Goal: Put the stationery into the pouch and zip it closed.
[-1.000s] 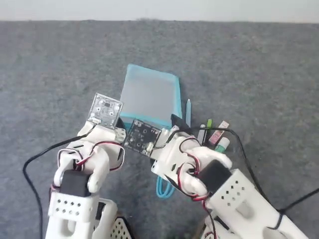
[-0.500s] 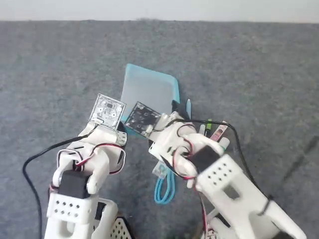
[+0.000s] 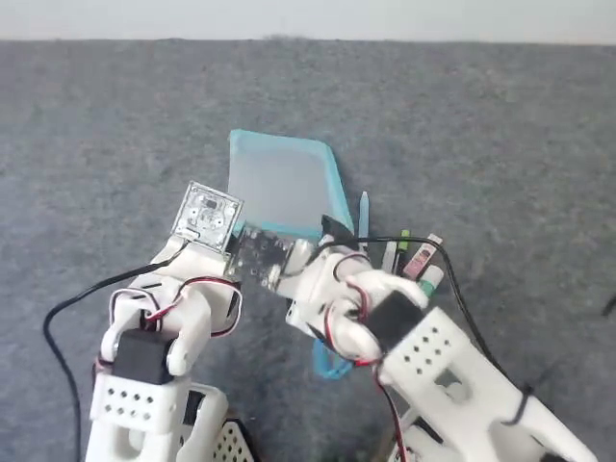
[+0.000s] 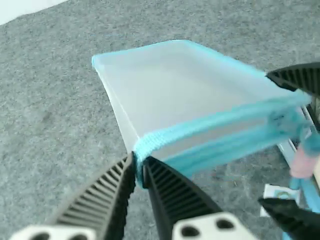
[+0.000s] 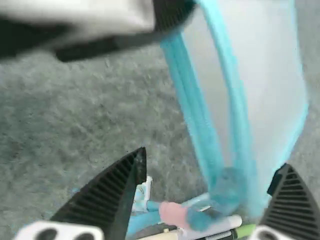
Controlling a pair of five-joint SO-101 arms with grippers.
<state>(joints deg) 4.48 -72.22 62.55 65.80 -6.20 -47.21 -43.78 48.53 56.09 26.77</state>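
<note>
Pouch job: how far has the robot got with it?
Nothing looks done yet: the pens lie on the carpet beside the pouch. In hand: the left gripper pinches the pouch's zip corner; the right gripper stands open at the zip's other end. Left: pens in, zip shut.

Light was soft & even in high view, prob. diffuse from overhead; no hard glare. Pale strip beyond grey carpet was brightest area. Arms threw only faint, short shadows on carpet. Pouch frosted face looked washed-out w/ mild sheen. Left wrist view: pouch fairly crisp, left gripper close to lens slightly soft, bright white patch at one corner. Right wrist view: heavy smear throughout; pouch seams streaked, left gripper blown out to white, fingers of right gripper clearer than rest.
</note>
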